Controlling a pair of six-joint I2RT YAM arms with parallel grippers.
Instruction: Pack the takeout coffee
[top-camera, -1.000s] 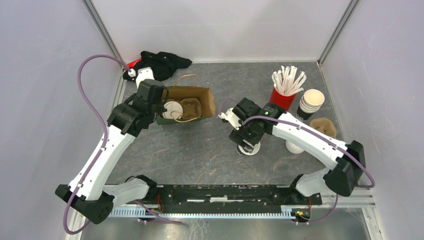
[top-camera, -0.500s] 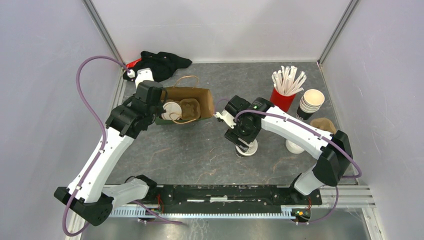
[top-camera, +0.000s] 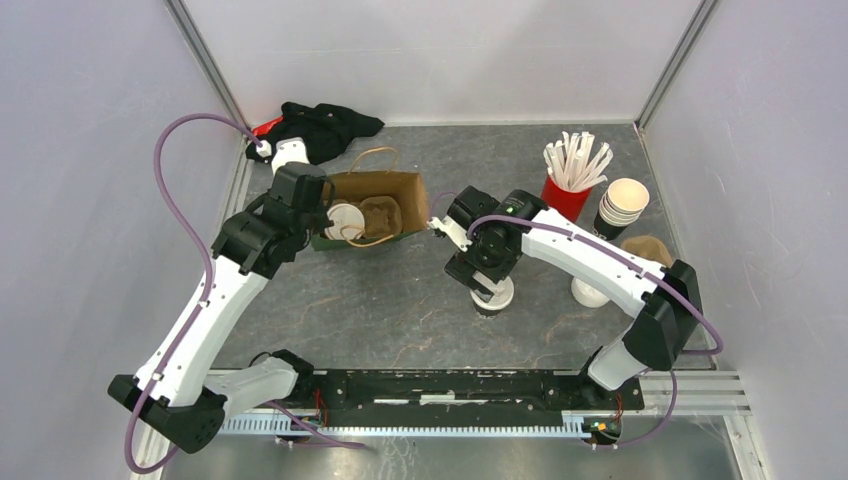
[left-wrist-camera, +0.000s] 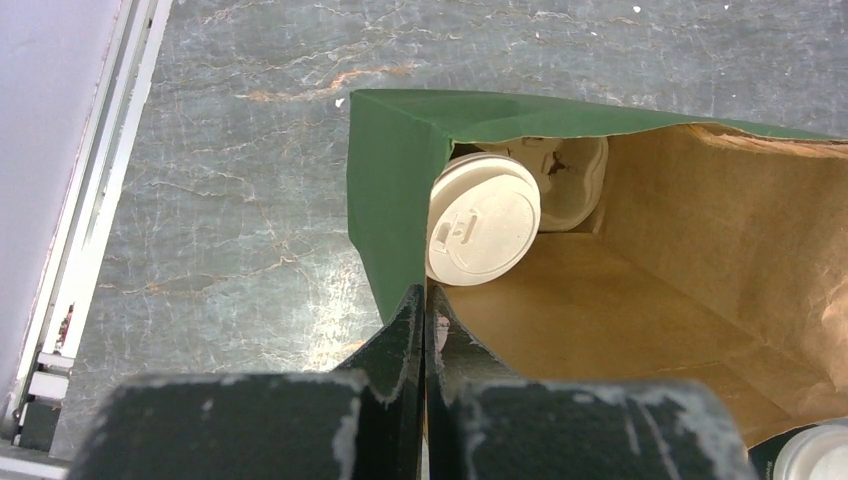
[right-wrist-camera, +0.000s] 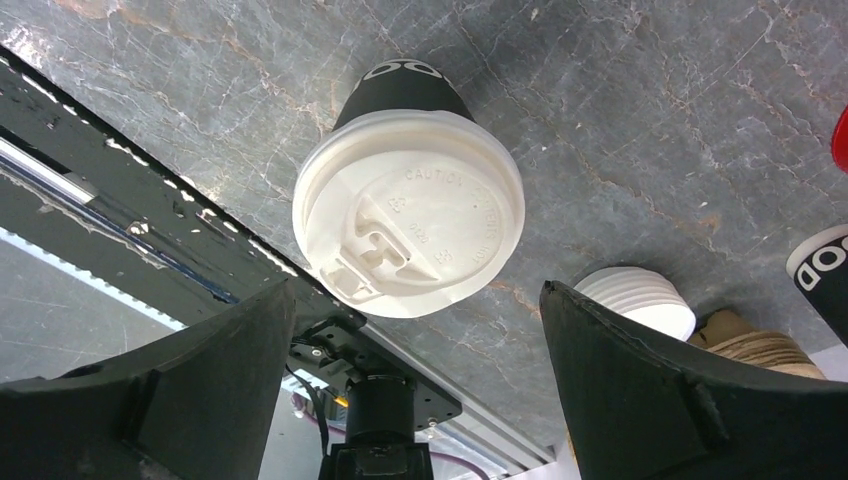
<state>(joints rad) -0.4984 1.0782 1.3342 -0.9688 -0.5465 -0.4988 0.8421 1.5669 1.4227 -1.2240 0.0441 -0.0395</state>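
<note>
From the top we see the right gripper (top-camera: 487, 283) over one lidded cup (top-camera: 498, 297) in the middle of the table (top-camera: 380, 310), with the paper bag (top-camera: 405, 195) toward the far left corner. On the left wrist, our left gripper (left-wrist-camera: 425, 305) is pinched tight on the bag rim, and the other lidded cup (left-wrist-camera: 483, 218) is inside. On the right wrist, the jaws are spread wide either side of the cup, gripping nothing.

A dark paper cup (right-wrist-camera: 400, 95) with pale markings, capped by a white lid, is pictured upright on the bench, between the spread fingers of the right end effector (right-wrist-camera: 415, 290) and untouched. Its twin (left-wrist-camera: 483, 218) is seen inside the paper bag (left-wrist-camera: 700, 250), just beyond the left end effector (left-wrist-camera: 425, 310).
</note>
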